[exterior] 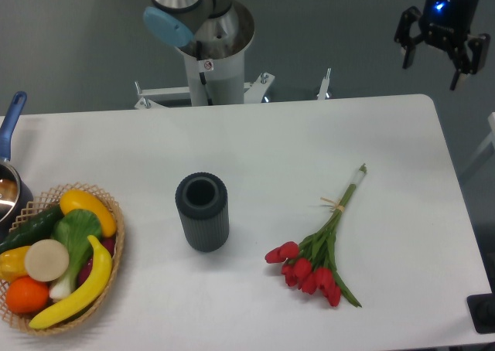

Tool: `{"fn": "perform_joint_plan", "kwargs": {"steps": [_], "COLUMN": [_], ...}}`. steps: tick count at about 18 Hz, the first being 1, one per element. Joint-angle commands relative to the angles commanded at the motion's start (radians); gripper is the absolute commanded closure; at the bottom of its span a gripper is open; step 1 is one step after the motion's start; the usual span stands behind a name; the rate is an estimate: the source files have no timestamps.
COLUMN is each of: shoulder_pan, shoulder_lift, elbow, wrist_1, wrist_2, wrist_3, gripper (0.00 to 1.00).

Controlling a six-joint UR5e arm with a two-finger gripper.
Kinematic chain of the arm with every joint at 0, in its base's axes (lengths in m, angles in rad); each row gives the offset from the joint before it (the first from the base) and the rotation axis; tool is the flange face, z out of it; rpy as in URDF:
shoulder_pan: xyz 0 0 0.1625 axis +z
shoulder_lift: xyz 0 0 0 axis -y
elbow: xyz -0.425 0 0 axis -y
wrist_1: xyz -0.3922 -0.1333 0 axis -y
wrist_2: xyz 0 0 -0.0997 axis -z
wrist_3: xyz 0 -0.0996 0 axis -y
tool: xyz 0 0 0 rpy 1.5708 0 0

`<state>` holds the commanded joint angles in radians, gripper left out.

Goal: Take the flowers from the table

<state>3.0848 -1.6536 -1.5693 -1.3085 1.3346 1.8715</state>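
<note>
Overhead view of the workspace before any grasp. The flowers [321,247] lie flat on the tabletop [309,134], right of centre and towards the near edge. The red heads point towards the near left, and the pale stem ends point away to the upper right. A thin band ties the stems about midway along. Nothing touches the bunch.

Risks, as judged from this layout. The stems are thin and lie flush with the surface, so a descent that stops too high would close on air. One that goes too low would press the fingertips into the tabletop. A grip taken across the heads could crush them or let the bunch droop and slip out. A grip near the band seems safer, because the stems are gathered there. Fingers aligned along the stems, and not across them, would likely push the bunch aside. The dark ribbed cylinder [202,211] stands well apart to the left, and the basket of fruit and vegetables [58,258] sits at the far left beside a pot with a blue handle [9,158]. None of these appears to obstruct the approach.

Arm pose. The hand [438,53] hangs high at the upper right, beyond the far edge of the tabletop and well away from the flowers. Its fingers point downward, spread apart, and hold nothing. The robot base [209,42] stands behind the far edge, near the centre.
</note>
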Motion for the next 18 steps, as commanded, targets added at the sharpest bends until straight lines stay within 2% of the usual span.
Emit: {"fn": "perform_joint_plan", "kwargs": {"steps": [7, 14, 18], "shoulder_pan": [-0.011, -0.017, -0.028], "shoulder_lift": [0.0, -0.006, -0.009], "elbow": [-0.003, -0.005, -0.043], "wrist_1": [-0.002, -0.002, 0.002], "wrist_2": [-0.008, -0.049, -0.051], "wrist_3": [-0.012, -0.156, -0.172], "gripper": [0.0, 0.0, 0.0]}}
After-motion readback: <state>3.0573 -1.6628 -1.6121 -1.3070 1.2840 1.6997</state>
